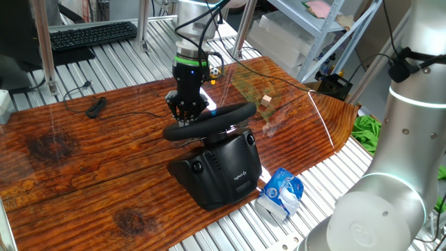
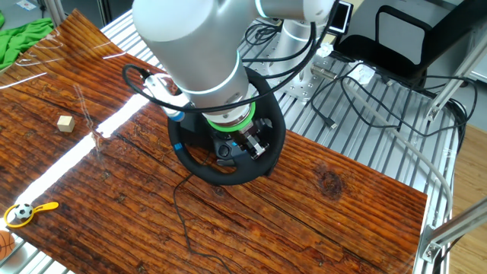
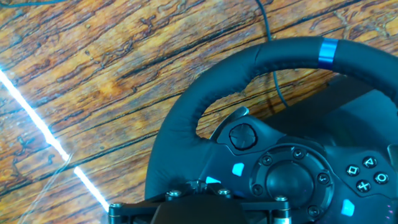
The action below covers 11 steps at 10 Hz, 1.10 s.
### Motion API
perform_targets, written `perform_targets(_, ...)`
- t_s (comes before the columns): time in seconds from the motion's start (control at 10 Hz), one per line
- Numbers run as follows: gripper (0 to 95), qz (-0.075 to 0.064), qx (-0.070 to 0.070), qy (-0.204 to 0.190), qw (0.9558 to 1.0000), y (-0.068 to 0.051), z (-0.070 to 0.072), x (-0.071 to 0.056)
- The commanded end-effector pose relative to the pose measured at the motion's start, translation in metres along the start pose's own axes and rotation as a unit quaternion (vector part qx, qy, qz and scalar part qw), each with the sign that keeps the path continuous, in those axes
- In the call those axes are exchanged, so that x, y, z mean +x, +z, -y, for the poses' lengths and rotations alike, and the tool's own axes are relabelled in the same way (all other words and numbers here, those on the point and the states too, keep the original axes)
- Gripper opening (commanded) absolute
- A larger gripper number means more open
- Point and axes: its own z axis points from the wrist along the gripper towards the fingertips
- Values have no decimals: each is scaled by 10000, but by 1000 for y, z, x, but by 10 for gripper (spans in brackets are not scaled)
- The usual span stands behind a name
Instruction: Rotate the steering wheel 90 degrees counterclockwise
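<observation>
The steering wheel (image 1: 221,118) is black with a thick rim and sits tilted on a bulky black base (image 1: 219,171) with a small white logo, on the wooden tabletop. My gripper (image 1: 185,117) comes down on the wheel's far left rim with its fingers close together. In the other fixed view the gripper (image 2: 245,148) is low inside the wheel (image 2: 221,173), and my arm hides much of the wheel. In the hand view the rim (image 3: 205,93) curves across the frame and carries a blue stripe (image 3: 327,53). There my gripper (image 3: 196,183) shows as a broad dark body with bolts along the bottom edge.
A small wooden block (image 1: 265,100) lies beyond the wheel. A blue-and-white packet (image 1: 282,194) lies by the base at the table's edge. A black cable (image 1: 94,107) trails at the left. A black keyboard (image 1: 90,33) is at the far back. A yellow toy with a small ball (image 2: 27,211) lies near one corner.
</observation>
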Motion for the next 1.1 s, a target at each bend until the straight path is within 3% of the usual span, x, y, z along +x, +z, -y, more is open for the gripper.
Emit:
perform_targets(0.1,0,75,29,19,10000,0,1,-1)
perform_targets(0.5,0,169,6,60,9998,0,2,-2)
perform_targets(0.6,0,123,-32,98,9999,0,2,-1)
perform_targets(0.7,0,28,-182,178,9997,-1,1,0)
perform_targets(0.9,0,-23,-197,202,9996,-2,-1,5)
perform_targets(1.1,0,-90,-373,258,9989,-5,-3,11)
